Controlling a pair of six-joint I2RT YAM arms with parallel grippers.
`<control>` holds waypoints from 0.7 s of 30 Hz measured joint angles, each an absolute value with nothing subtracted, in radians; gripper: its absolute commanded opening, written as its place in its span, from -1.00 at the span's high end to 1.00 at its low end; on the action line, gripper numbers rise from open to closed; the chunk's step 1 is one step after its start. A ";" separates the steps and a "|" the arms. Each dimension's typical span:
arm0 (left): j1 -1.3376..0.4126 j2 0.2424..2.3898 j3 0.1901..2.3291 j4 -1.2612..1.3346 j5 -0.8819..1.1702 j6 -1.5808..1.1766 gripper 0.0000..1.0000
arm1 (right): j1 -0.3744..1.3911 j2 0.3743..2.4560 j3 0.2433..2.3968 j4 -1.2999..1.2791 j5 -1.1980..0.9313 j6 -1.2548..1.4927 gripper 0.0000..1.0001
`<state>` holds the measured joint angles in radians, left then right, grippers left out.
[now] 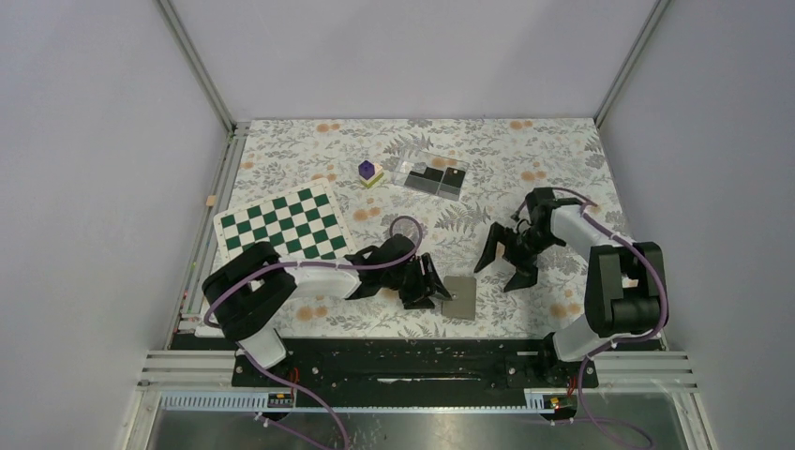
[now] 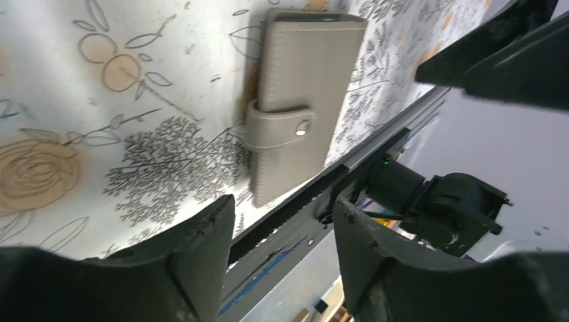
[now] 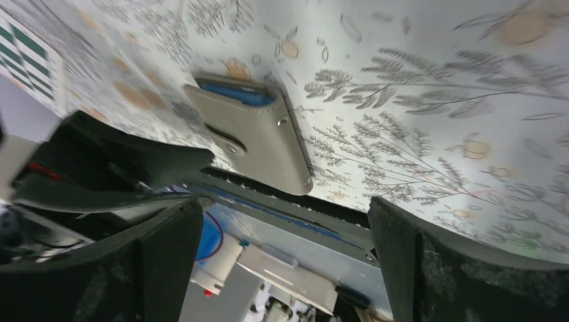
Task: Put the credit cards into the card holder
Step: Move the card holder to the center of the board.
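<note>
The card holder [image 1: 459, 297] is a flat grey-brown wallet lying closed near the table's front edge, between my two grippers. In the left wrist view the card holder [image 2: 302, 80] shows its strap and snap clasp [image 2: 305, 127]. In the right wrist view the card holder [image 3: 262, 144] shows a pale blue edge. My left gripper [image 1: 434, 281] is open and empty just left of it, also seen in its own view [image 2: 282, 231]. My right gripper [image 1: 499, 272] is open and empty just right of it, also seen in its own view [image 3: 285, 231]. Black credit cards [image 1: 429, 178] lie in a clear box at the back.
The clear plastic box [image 1: 412, 169] stands at the back centre. A purple cube [image 1: 367, 170] sits on a yellow-green block to its left. A green-and-white chessboard [image 1: 284, 225] lies at the left. The black front rail [image 1: 422, 361] runs just in front of the wallet.
</note>
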<state>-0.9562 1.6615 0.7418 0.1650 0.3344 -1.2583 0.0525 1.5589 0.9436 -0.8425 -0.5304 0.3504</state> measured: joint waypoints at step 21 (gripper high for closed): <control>-0.918 1.883 0.867 0.274 0.530 -1.191 0.27 | 0.217 1.725 0.795 -0.635 -0.688 0.466 -0.05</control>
